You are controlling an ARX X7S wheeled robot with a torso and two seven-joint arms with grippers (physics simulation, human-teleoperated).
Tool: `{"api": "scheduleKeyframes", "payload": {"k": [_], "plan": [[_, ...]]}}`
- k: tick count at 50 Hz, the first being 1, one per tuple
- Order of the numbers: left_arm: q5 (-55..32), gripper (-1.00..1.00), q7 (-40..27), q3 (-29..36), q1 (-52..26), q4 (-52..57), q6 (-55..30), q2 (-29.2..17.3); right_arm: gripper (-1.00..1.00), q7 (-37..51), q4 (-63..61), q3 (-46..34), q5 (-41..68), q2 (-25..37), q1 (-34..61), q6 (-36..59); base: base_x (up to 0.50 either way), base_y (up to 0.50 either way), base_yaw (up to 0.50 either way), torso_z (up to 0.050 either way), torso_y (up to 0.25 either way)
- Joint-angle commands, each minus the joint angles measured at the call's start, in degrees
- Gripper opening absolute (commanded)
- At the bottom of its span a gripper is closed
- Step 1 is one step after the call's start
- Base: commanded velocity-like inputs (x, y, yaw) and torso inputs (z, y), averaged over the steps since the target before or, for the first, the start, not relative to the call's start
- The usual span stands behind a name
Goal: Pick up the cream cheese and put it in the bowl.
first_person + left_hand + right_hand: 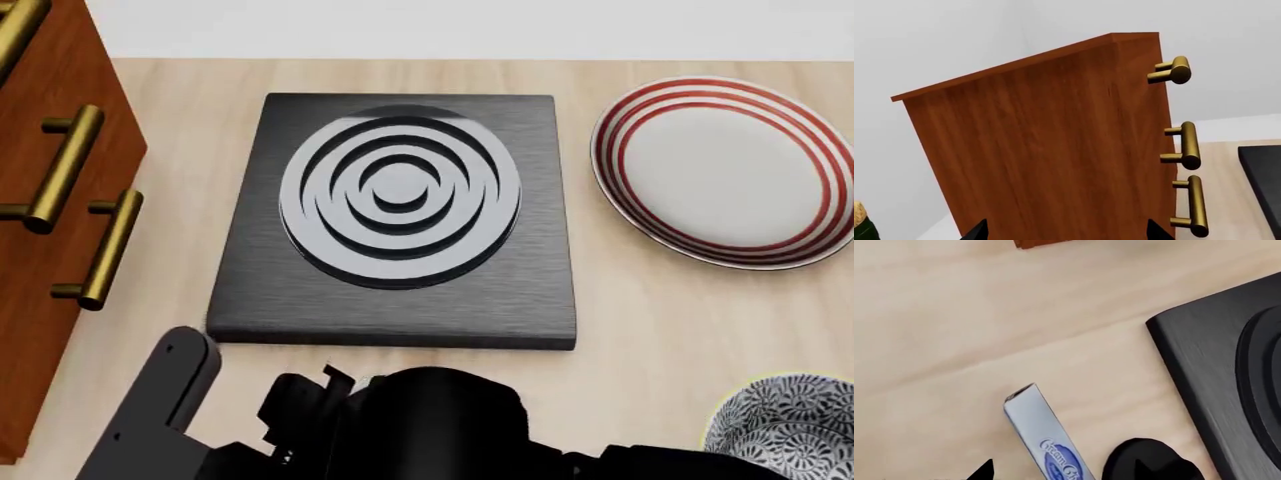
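Note:
The cream cheese (1051, 442), a small light blue-grey box with a dark blue oval label, lies on the pale wooden tabletop in the right wrist view. It sits between the two tips of my right gripper (1062, 471), which is open and wide apart around it, not touching it. The bowl (790, 424), dark blue-and-white patterned, shows at the lower right corner of the head view, partly cut off. My left gripper (1067, 231) is open with nothing between its fingers, facing the side of the wooden cabinet (1041, 145). The head view hides the cream cheese behind my arms.
A black stove plate (400, 300) with grey concentric rings sits mid-table, and its edge (1201, 365) lies close to the cream cheese. A white plate with red rings (727, 170) is at the back right. The cabinet with brass handles (60, 170) stands at the left.

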Motion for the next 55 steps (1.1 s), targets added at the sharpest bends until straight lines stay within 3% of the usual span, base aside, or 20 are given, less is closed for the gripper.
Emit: {"api": "scheduleKeyframes", "payload": {"k": [1, 55], "plan": [[-0.22, 1.0, 0.1, -0.14, 0.19, 0.04, 0.39, -0.07, 1.0, -4.09, 2.11, -2.7, -3.63, -0.87, 0.43, -0.86, 0.0, 0.0, 0.0, 0.0, 0.0], [-0.38, 1.0, -0.11, -0.17, 0.34, -0.17, 1.6, -0.11, 1.0, -12.25, 9.78, -12.11, -10.43, -3.34, 0.91, -2.54, 0.0, 0.0, 0.0, 0.0, 0.0]]}}
